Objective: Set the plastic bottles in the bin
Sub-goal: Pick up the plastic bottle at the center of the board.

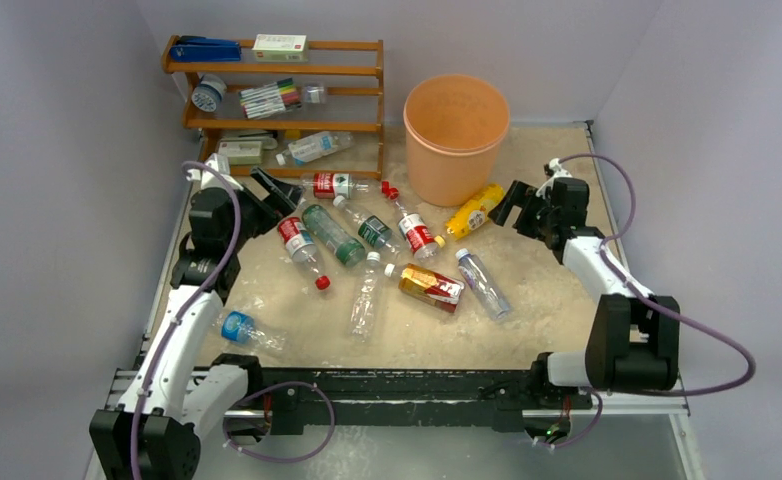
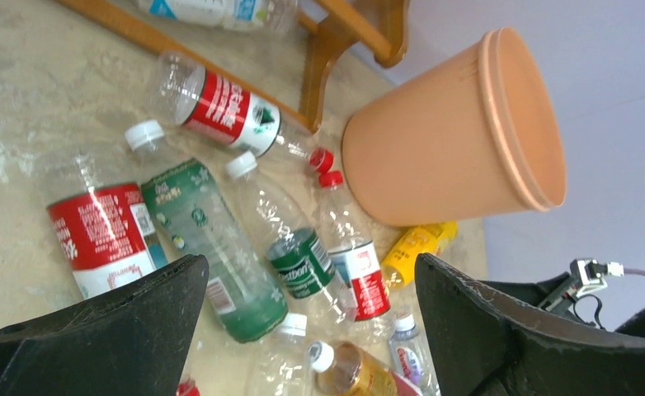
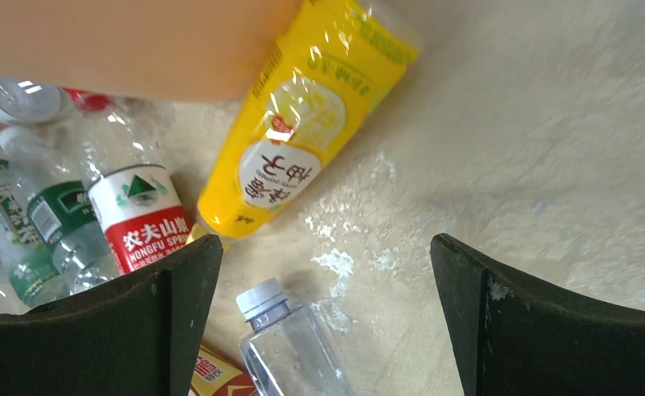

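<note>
In the top view, the bin [image 1: 456, 135] stands upright at the far side of the counter [image 1: 557, 300], just right of a wooden shelf [image 1: 277, 100]. The plastic bottles [image 1: 364, 305] lie on their sides, scattered over the counter in front of the bin and the shelf. One more lies on the lowest board of the shelf. My left claw [image 1: 283, 196] hangs over the left end of this group, near a red-labelled bottle [image 1: 295, 238], and it is spread wide. My right claw [image 1: 513, 205] is also spread wide and points at the yellow bottle [image 1: 475, 209], which lies close against the foot of the bin.

In the left wrist view, my two dark fingers stand far apart and pinch nothing. Between them I see a green bottle [image 2: 212, 247] and other bottles, with the bin beyond.

In the right wrist view, the fingers are again far apart and hold nothing. The yellow bottle lies just ahead, and a clear bottle [image 3: 290, 346] with a white cap lies nearer, between the fingers.
</note>
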You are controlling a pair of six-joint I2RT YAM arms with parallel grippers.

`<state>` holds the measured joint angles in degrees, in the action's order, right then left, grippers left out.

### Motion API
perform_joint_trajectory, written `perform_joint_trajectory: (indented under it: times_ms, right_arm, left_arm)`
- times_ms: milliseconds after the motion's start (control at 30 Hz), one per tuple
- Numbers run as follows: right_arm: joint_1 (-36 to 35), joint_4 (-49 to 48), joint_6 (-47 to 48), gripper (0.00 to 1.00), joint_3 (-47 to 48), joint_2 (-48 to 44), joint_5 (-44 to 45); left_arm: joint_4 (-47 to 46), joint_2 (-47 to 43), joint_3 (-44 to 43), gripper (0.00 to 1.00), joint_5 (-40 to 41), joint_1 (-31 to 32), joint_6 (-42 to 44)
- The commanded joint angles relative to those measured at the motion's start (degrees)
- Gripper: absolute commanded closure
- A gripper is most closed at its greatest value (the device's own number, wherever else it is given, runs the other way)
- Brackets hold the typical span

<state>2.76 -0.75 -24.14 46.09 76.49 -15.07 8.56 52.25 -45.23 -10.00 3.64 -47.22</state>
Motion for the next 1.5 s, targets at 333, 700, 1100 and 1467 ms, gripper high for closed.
perform_joint_trajectory:
  times_ms: [333,700,1100,1467]
  right_arm:
    - [-4.98,-14.19,-9.12,0.01,-0.52,10.82,-0.77]
    - [-5.4,-18.45,-15.95,0.01,2.52,19.09,0.85]
    - [-5.4,-22.33,-19.46,0.03,5.88,25.88,-0.66]
    - [-5.38,-22.62,-15.48,0.27,6.86,31.06,-3.03]
  left_arm:
    - [0.61,4.51,3.75,0.03,13.21,13.39,-2.32]
    - [1.39,3.21,5.29,0.03,17.61,16.17,-2.44]
    - [3.31,2.72,5.48,0.03,20.04,18.94,-2.3]
    - [2.67,6.98,4.53,0.03,17.86,19.32,-1.57]
